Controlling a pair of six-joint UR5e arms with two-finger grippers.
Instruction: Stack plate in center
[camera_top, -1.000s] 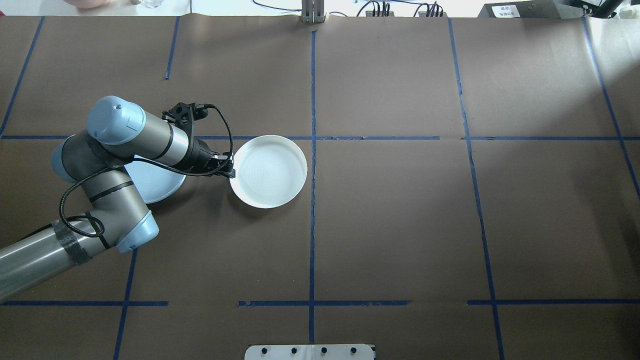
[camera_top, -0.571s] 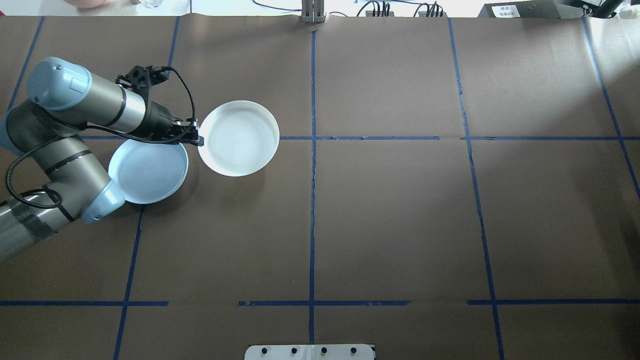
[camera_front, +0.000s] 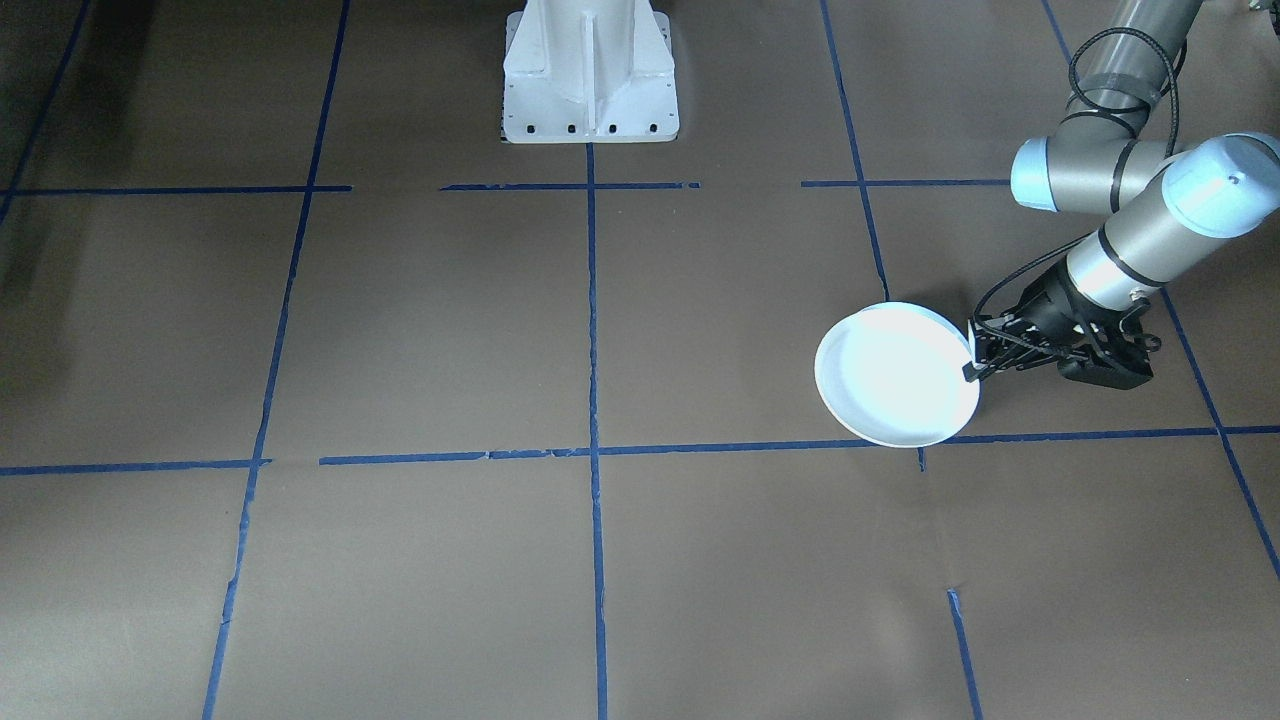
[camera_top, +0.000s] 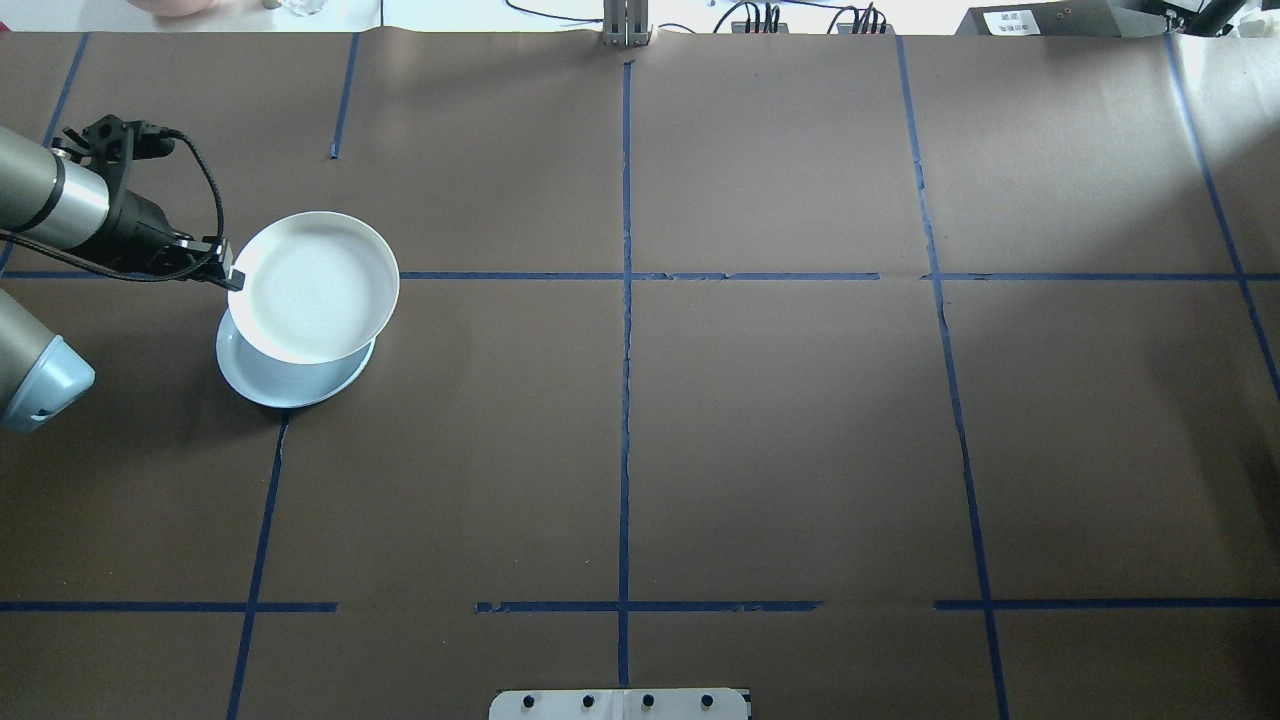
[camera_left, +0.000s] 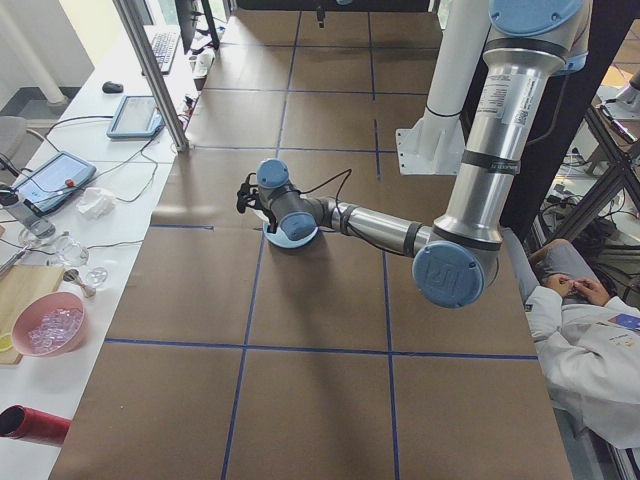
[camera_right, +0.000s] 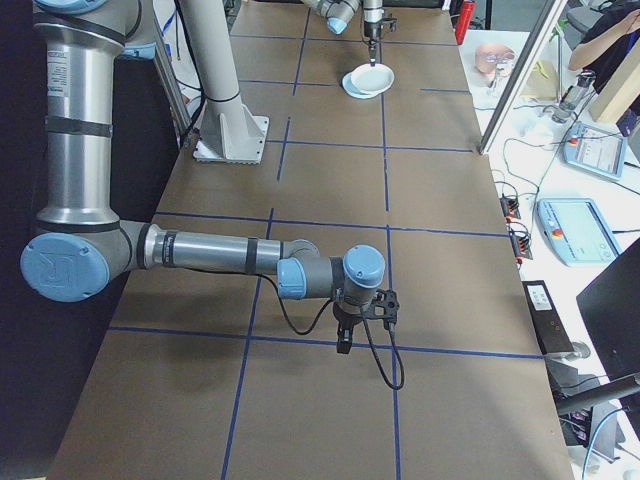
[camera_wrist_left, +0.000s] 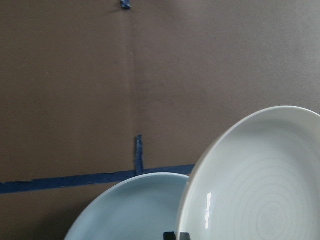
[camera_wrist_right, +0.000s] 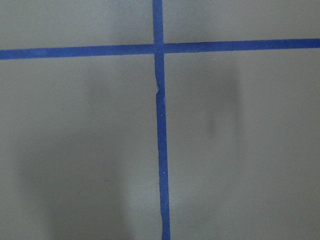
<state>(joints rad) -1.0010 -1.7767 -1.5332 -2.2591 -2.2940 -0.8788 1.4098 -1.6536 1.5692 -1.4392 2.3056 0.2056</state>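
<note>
From across the counter, the left gripper pinches the rim of the carried plate, which hangs tilted off the brown paper with the arm stretched behind it. The second plate is hidden underneath from here.

From over the robot's shoulders, the change is plain. A second ago the carried plate was out toward the counter's middle line, well clear of the resting plate; now it has swung back and covers most of that plate, leaving only a pale-blue crescent showing on the robot's side. The left gripper is clamped on the carried plate's rim, on the side away from the middle line. That tells me the carry is nearly done and the stack is about to be made, though the two plates are not yet centred on each other.

From the end of the counter on the robot's left, the near arm reaches out low and the plates read as one blurred pale patch.

From the opposite end, the right gripper hangs over bare paper, far from the plates; whether it is open I cannot tell.

The left wrist camera shows the carried plate tilted, overlapping the resting plate with a gap still between them, so lowering and levelling remain.

The right wrist camera sees only bare paper and blue tape.
</note>
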